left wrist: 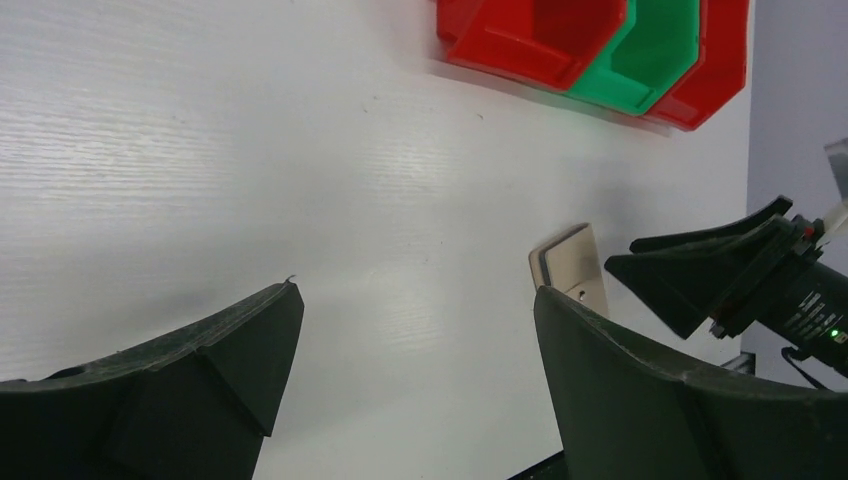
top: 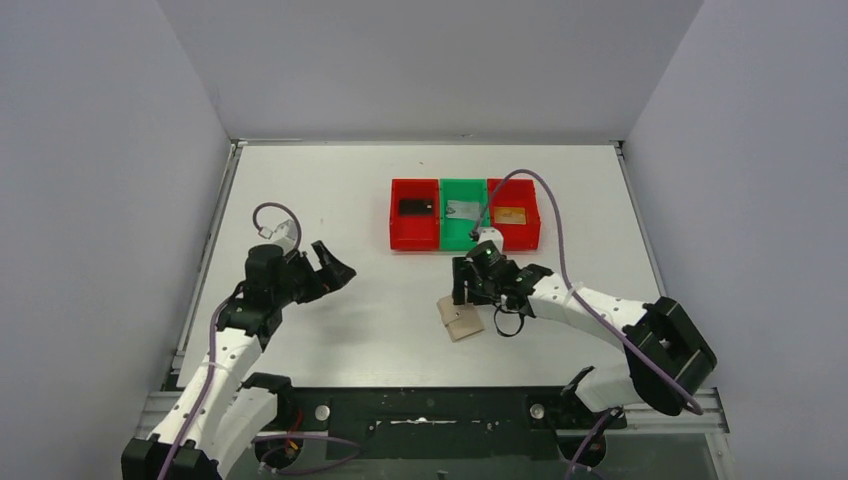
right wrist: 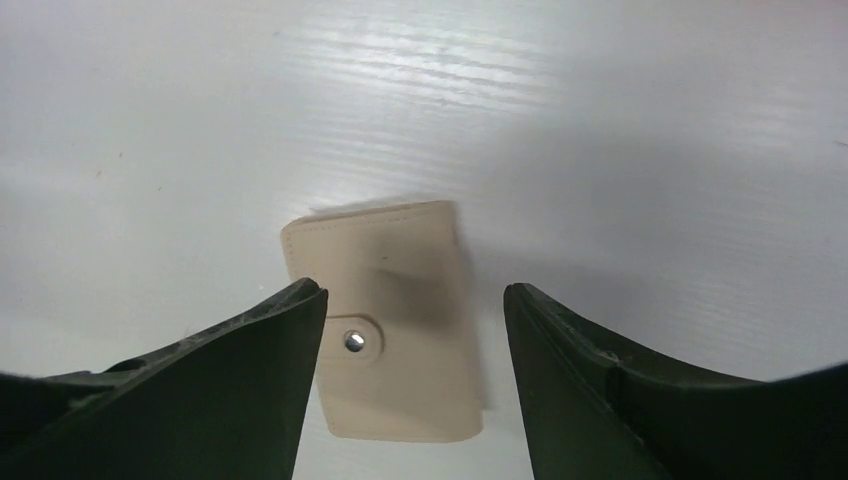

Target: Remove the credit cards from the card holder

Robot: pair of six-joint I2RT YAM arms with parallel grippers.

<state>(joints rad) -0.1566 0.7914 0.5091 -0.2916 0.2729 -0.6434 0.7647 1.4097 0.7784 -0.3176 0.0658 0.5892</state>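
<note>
- The right arm and left arm rise from the near edge at 6 o'clock. The right one reaches in low, so I judge a quick swing of it could sweep things across the table.
- The holder lies flat on the table, at about 5 o'clock of its middle. It is folded shut with its snap tab fastened. Whether any card is left inside cannot be seen.
- The right tool hangs just over the holder, released, jaws apart and grasping nothing. One finger sits over the tab side. If it comes down off-centre, it would likely shove the thin holder along the smooth top rather than pinch it, or press the tab shut.
- The left tool is at 9 o'clock of the holder, well apart, also released and empty. With nothing pinning the holder, a one-sided pull at the tab may only drag it.
- Farthest, at 12 o'clock of the holder, three bins stand in a row:
  - the black card is in the red bin at the 9 o'clock end;
  - the grey card is in the green bin;
  - the gold card is in the end bin at 3 o'clock.
- The right arm's cable arcs over that end bin. A reach or retreat might snag the rim and tip the card out.
</note>
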